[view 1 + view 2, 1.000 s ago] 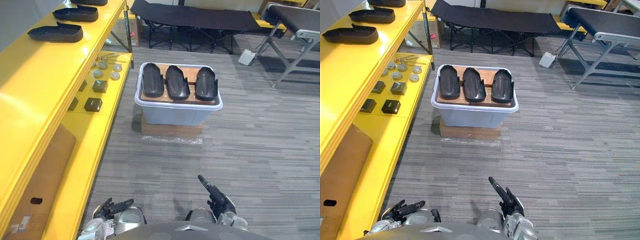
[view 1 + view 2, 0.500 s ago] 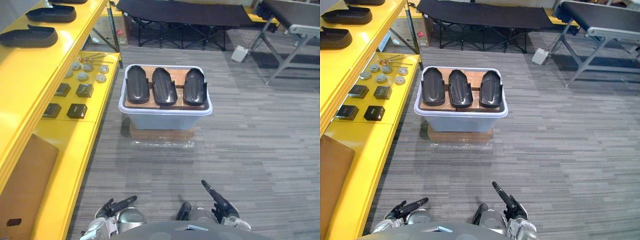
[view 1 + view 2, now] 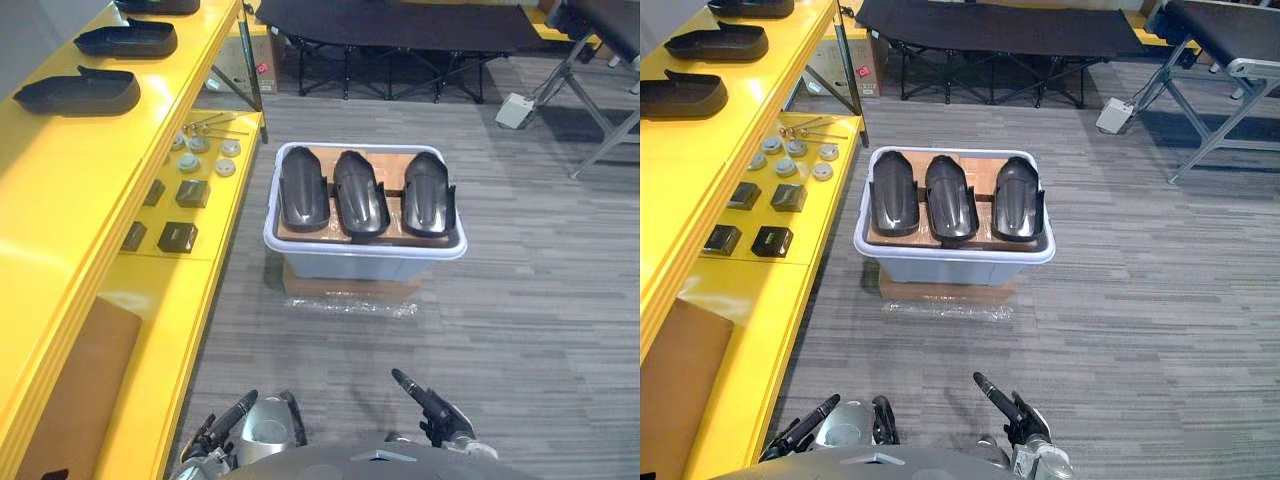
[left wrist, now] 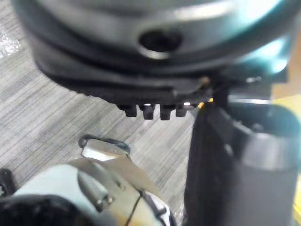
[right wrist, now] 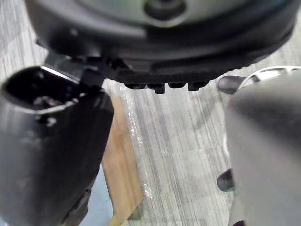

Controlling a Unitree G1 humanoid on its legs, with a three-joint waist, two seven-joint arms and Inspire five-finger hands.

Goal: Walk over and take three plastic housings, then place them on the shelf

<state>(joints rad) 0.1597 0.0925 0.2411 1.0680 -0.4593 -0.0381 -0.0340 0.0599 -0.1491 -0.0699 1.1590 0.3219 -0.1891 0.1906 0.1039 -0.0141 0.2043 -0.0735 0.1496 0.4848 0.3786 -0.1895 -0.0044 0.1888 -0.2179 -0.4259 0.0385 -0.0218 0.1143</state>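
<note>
**A:** What could go wrong from here?

**B:** The yellow shelf (image 3: 60, 200) runs close along the robot's left. The pale bin (image 3: 360, 262) sits well ahead on the carpet, on a cardboard base (image 3: 345, 287). A crooked walk could clip the shelf edge or shove the bin. The plastic housings (image 3: 360, 193) lie loose and side by side, so a careless lift might drag a neighbour.

**A:** And the hands?

**B:** The left hand (image 3: 228, 422) and right hand (image 3: 432, 408) are low by the body, fingers stretched out, holding nothing.

**A:** Counts?

**B:** One shelf, one bin, three plastic housings in it, three shelved housings (image 3: 78, 92) up top, two hands, four small black blocks (image 3: 177, 237)
</note>
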